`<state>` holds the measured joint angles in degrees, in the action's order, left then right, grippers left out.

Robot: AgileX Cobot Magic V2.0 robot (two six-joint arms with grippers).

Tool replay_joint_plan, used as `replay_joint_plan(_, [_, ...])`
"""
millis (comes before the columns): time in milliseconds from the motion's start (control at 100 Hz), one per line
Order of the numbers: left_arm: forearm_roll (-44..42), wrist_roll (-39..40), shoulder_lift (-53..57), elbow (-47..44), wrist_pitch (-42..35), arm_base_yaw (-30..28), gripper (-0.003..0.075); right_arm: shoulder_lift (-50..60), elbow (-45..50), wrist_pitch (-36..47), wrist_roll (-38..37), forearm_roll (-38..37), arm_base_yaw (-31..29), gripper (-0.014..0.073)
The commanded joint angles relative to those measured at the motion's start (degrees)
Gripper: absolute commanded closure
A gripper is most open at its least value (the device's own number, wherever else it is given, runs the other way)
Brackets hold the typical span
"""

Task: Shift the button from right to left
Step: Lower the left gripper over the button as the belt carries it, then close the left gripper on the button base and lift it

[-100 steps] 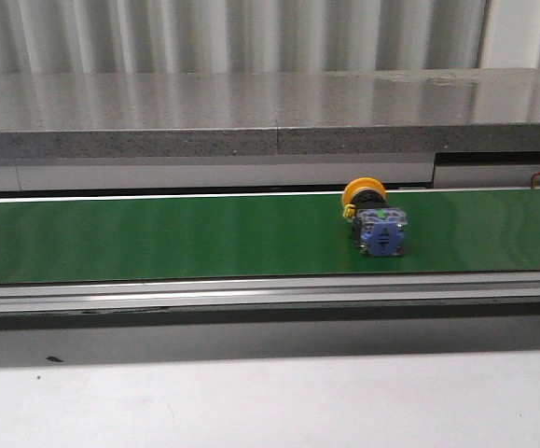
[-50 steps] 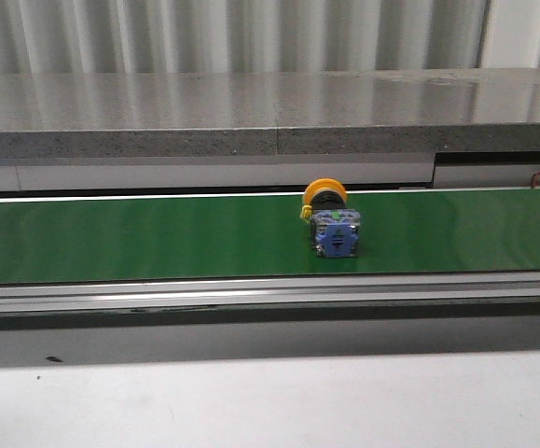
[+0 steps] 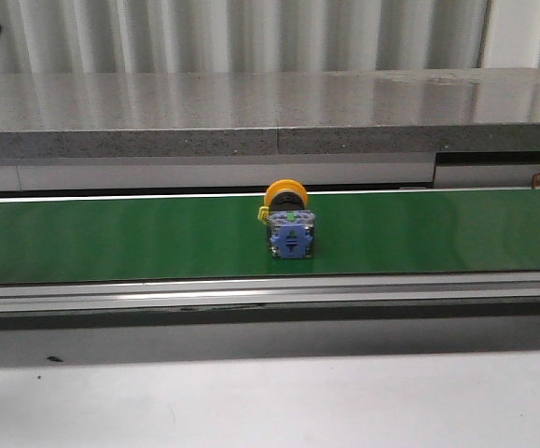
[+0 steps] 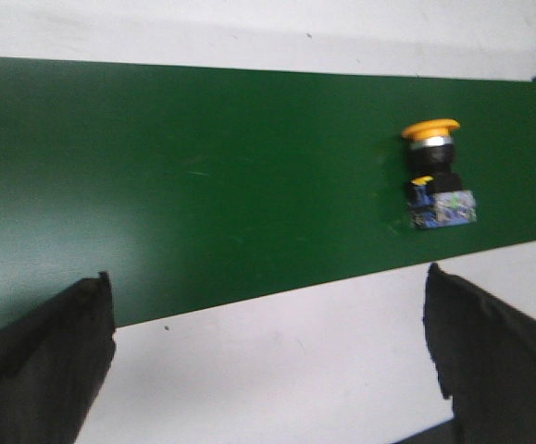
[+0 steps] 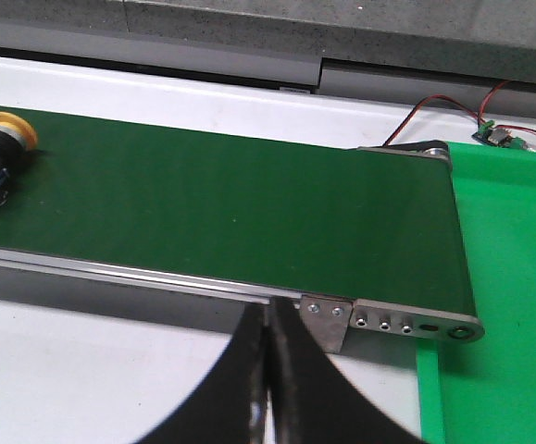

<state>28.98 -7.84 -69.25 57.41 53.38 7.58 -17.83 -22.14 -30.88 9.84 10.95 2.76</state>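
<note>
Down near the camera the right gripper was pinched closed on nothing and the left gripper was spread wide above the belt, with the button lying mid-belt further back, yellow head facing away.

Even, diffuse indoor light falls from above, streaking pale vertical reflections across the polished grey stone ledge behind the green conveyor belt. The front view is soft and grainy, and the button shows slight smear at its edges. In the left wrist view a broad pale sheen washes over part of the belt and the dark fingers sit out of focus. The right wrist view is the sharpest, with shadows faint throughout.
</note>
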Motion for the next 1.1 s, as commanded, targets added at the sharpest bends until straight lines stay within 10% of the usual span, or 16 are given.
replay_joint_plan(0, [1.9,2.2,-2.3,4.9,1.1,3.3,0.0084,-0.2,-1.3,4.6,0.7,-0.1,-0.1,0.0662])
replay_joint_plan(370, [-11.9,19.9,-17.3,20.3,9.0,15.2,0.0084,-0.2,-1.3,4.6,0.7,-0.1,-0.1,0.0662])
replay_joint_plan(1090, [-18.3,27.6,-32.6,29.3,9.3,20.8,0.0084,-0.2,-1.3,4.6,0.7,-0.1,-0.1,0.0662])
